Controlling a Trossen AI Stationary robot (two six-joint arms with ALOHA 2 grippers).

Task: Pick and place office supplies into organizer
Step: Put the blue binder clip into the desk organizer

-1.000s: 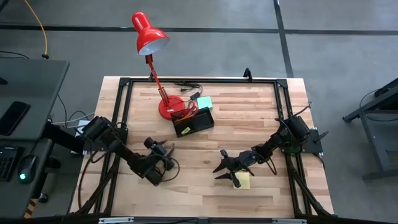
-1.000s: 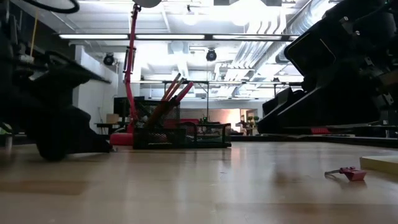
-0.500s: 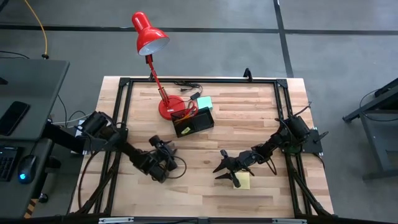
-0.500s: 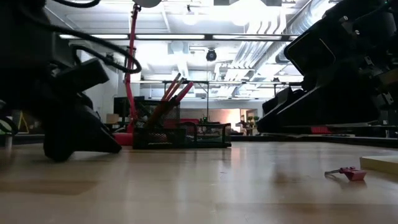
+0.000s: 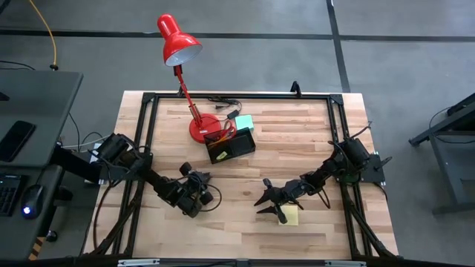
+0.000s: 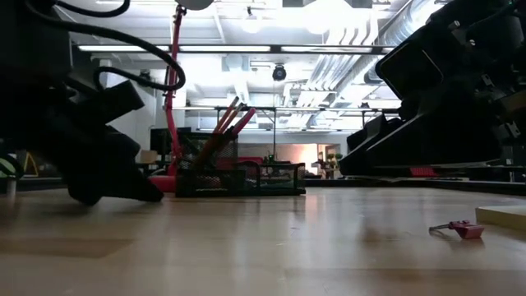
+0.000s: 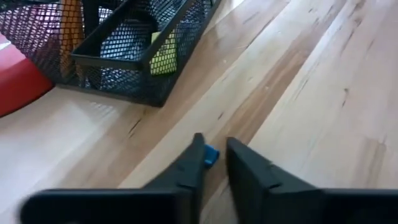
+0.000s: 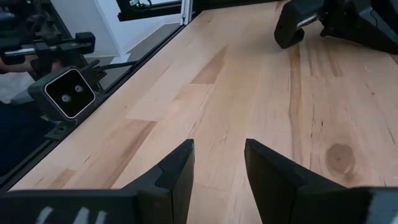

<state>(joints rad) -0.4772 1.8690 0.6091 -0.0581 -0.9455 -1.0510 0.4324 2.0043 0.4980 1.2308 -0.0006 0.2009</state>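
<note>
Blue clip (image 7: 211, 155), near the organizer (image 7: 124, 50), sits between closing left gripper (image 7: 214, 163) fingers; once pinched, lift straight, keeping the pinch centred. Right gripper (image 8: 219, 163) waits released.

Overhead and table-level cameras share the organizer (image 5: 231, 144); wrist cameras sit close.

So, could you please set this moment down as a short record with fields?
left gripper: low over the table in front of the organizer, fingers narrowed around a small blue item
right gripper: open above bare wood, holding nothing
organizer: black mesh tray beside the red lamp base, orange pencils standing in it
yellow sticky-note pad: on the table under the right gripper
small pink item: lying on the table, low view
</note>
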